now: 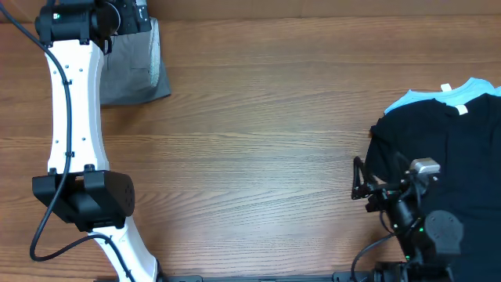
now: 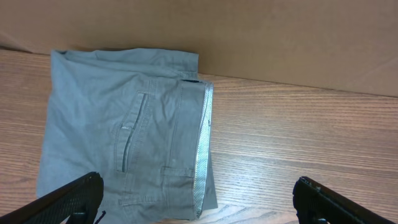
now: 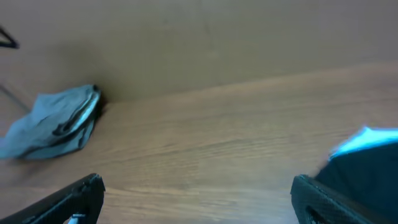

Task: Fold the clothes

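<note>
- Left gripper (image 2: pixel 198 186), fingers spread wide and empty, over the folded grey shorts (image 2: pixel 118 118) at the table's far-left corner.
- Right gripper (image 3: pixel 194 185), spread and empty, beside a black garment (image 1: pixel 438 133) at the right edge.
- Open wooden table (image 1: pixel 266 141) lies between them.

Work surface: a wooden table (image 1: pixel 258 141), mid-brown with the grain running along its length and a matte finish. A plain brown panel (image 2: pixel 280 37) stands along the far edge, meeting the tabletop directly. Lighting is even and soft.
</note>
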Robot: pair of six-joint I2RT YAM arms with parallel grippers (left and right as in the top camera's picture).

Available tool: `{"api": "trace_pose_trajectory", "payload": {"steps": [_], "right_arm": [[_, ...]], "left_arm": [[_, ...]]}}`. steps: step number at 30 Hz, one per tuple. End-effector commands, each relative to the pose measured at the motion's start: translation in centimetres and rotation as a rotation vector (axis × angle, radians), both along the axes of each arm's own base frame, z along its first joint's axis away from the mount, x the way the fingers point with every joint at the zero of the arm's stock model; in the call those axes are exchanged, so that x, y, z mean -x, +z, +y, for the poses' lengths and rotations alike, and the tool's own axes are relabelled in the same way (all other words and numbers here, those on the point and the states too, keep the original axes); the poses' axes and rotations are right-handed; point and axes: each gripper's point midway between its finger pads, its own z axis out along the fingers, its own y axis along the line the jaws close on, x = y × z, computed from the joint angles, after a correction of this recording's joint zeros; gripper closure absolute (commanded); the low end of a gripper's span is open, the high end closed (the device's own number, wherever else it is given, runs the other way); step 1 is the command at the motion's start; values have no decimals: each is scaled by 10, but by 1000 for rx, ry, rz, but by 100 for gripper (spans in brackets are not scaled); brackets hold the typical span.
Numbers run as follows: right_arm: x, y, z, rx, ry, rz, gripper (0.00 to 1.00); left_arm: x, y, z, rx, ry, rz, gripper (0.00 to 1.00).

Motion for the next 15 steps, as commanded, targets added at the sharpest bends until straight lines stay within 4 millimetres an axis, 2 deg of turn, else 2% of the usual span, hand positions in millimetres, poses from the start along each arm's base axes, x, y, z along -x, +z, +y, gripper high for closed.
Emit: {"api": "trace_pose_trajectory", "payload": {"steps": [1,6,15], "right_arm": [[0,-10,9,3,40,-60,0],[-1,-20,10,3,45,-106,0],[-1,-21,11,4,47,-216,0]], "left_arm": [[-1,2,-3,16,-1,-7,0],[-1,2,-3,16,-1,-7,0],[-1,2,-3,16,-1,-7,0]]}}
